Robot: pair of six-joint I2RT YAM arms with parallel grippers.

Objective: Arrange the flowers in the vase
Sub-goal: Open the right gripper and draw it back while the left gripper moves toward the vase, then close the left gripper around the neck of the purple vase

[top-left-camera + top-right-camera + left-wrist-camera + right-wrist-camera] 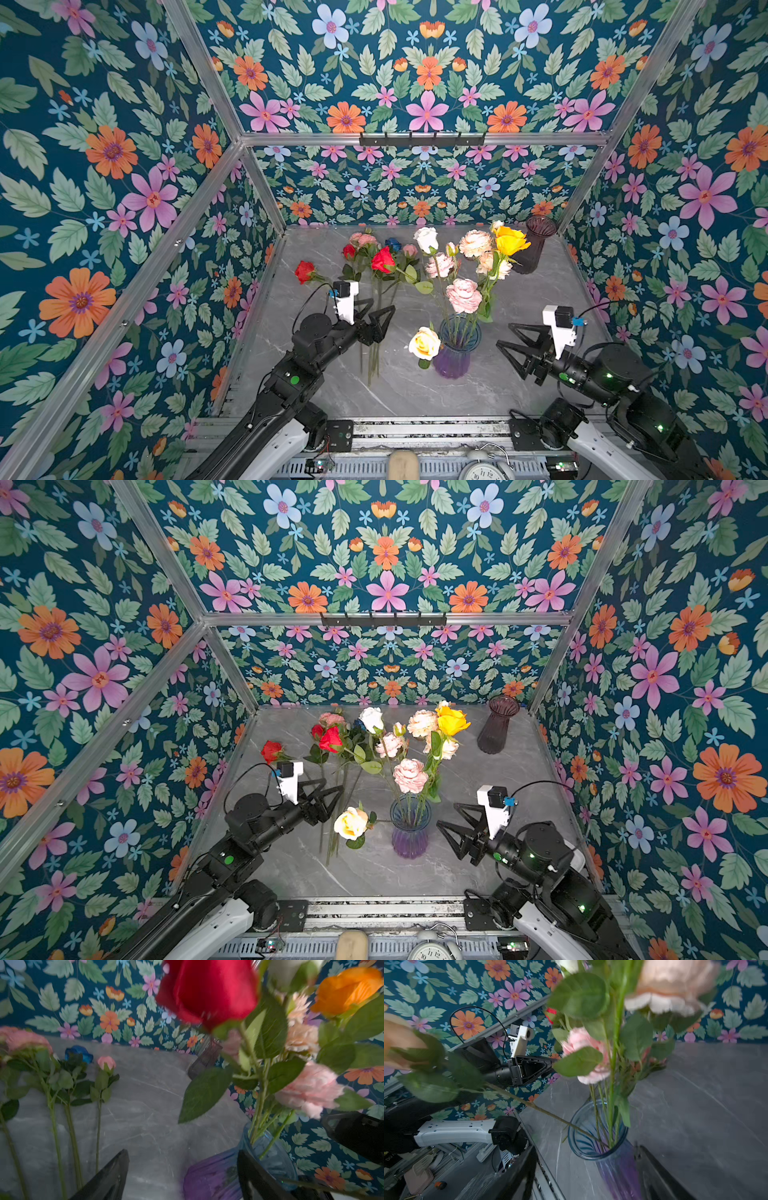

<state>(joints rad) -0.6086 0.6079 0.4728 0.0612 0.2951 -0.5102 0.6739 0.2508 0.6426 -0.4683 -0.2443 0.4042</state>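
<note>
Grey marbled tabletop (540, 299) bears a second, dark vase (536, 249) behind the bunched flowers (463, 295).

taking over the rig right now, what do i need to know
Left pincer: open, empty, over the loose stems.
Right pincer: open, empty, right of the vase.
Done: several flowers stand in the vase; the cream rose leans far out over its rim.
Left: the red rose and the pink, red and blue flowers lying at the back left.
</note>
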